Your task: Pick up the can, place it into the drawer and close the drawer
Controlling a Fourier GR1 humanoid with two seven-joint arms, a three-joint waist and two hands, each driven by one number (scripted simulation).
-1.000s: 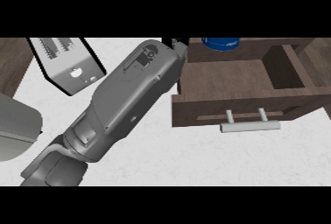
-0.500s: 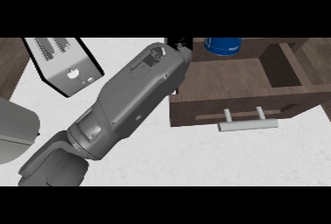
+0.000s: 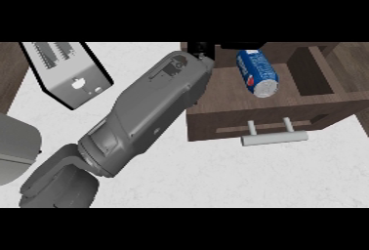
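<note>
The blue can (image 3: 257, 73) with a white end is tilted and dropping into the open wooden drawer (image 3: 216, 119), near the drawer's back edge. My right forearm runs from the lower left up to the drawer's back left corner. Only a black sliver of my right hand (image 3: 199, 49) shows at the top of the view, just left of the can; the rest is cut off. Whether it touches the can is unclear. The drawer stands pulled out, its pale bar handle (image 3: 274, 139) facing me. My left hand is out of view.
A grey metal slotted appliance (image 3: 66, 74) stands at the upper left on the white counter (image 3: 238, 180). A rounded grey arm part (image 3: 14, 146) sits at the left edge. A wooden divider (image 3: 315, 68) bounds the drawer's right side.
The can has come down from the top edge by the hand and is now dropping into the drawer. My right forearm has shifted slightly to the right.
</note>
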